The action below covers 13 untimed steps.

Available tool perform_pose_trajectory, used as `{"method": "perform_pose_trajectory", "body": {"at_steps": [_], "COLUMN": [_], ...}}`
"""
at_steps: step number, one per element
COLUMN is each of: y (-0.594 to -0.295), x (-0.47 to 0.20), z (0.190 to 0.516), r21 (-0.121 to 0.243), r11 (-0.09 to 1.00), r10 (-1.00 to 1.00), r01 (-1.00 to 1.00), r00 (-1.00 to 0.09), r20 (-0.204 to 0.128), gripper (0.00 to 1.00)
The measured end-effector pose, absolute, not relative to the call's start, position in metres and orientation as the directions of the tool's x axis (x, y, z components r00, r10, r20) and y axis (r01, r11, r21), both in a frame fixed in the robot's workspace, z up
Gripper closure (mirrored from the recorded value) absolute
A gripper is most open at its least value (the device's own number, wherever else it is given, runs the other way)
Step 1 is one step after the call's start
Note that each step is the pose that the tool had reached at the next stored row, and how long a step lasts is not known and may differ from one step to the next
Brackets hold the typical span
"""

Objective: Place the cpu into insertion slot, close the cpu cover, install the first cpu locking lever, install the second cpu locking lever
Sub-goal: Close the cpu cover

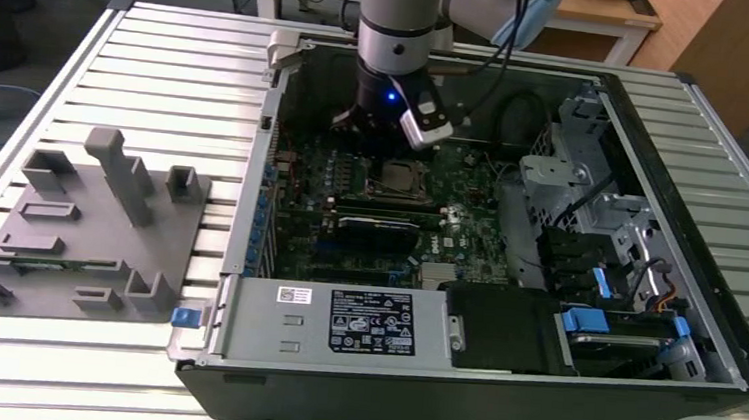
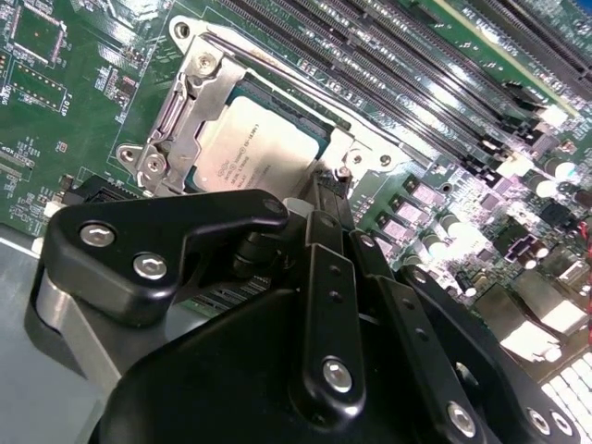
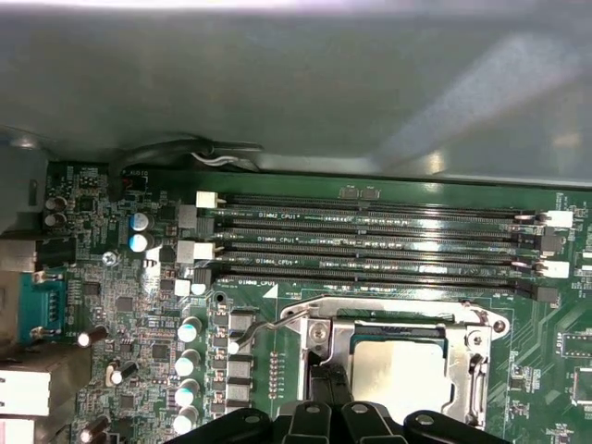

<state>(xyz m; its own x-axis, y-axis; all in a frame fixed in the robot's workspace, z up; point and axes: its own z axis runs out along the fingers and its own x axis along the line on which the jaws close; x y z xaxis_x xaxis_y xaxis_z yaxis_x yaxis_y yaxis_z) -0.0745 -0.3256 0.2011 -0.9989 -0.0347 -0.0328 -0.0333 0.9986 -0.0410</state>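
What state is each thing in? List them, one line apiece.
Silvery-grey square cpu: seated in the dark square insertion slot.
Thin silvery metal cpu cover: down flat around the cpu.
Black gripper: shut, tips at the slot's edge.
Thin wire locking lever: jutting beside the slot; latching unclear.
Four long black memory slots: empty.
Black computer case: open, side panel off.

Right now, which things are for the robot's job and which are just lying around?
For the job: the cpu, the cpu cover around it, a locking lever, the gripper beside them.
Just lying about: the grey holder block, the memory slots, the black card, the drive cage.
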Motion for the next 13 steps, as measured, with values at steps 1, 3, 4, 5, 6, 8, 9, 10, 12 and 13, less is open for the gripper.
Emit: {"method": "perform_pose_trajectory", "body": {"at_steps": [1,3,4,5,6,8,9,10,12,13], "y": [-0.326,-0.326,-0.326,-0.326,-0.326,-0.326,-0.326,-0.326,-0.326,-0.326], "x": [-0.074,-0.074,-0.075,-0.074,-0.074,-0.074,-0.075,-0.074,-0.075,-0.075], "z": [0.202,0.204,0.206,0.207,0.209,0.213,0.215,0.217,0.22,0.221], "r21": [-0.041,-0.041,-0.041,-0.041,-0.041,-0.041,-0.041,-0.041,-0.041,-0.041], "r11": [0.999,0.999,0.999,0.999,0.999,0.999,0.999,0.999,0.999,0.999], "r10": [-0.035,-0.035,-0.035,-0.035,-0.035,-0.035,-0.035,-0.035,-0.035,-0.035], "r01": [-0.033,-0.033,-0.033,-0.033,-0.033,-0.033,-0.033,-0.033,-0.033,-0.033], "r00": [-0.999,-0.999,-0.999,-0.999,-0.999,-0.999,-0.999,-0.999,-0.999,-0.999], "r20": [-0.033,-0.033,-0.033,-0.033,-0.033,-0.033,-0.033,-0.033,-0.033,-0.033], "gripper": [0.89,0.89,0.89,0.89,0.89,0.89,0.89,0.89,0.89,0.89]}}
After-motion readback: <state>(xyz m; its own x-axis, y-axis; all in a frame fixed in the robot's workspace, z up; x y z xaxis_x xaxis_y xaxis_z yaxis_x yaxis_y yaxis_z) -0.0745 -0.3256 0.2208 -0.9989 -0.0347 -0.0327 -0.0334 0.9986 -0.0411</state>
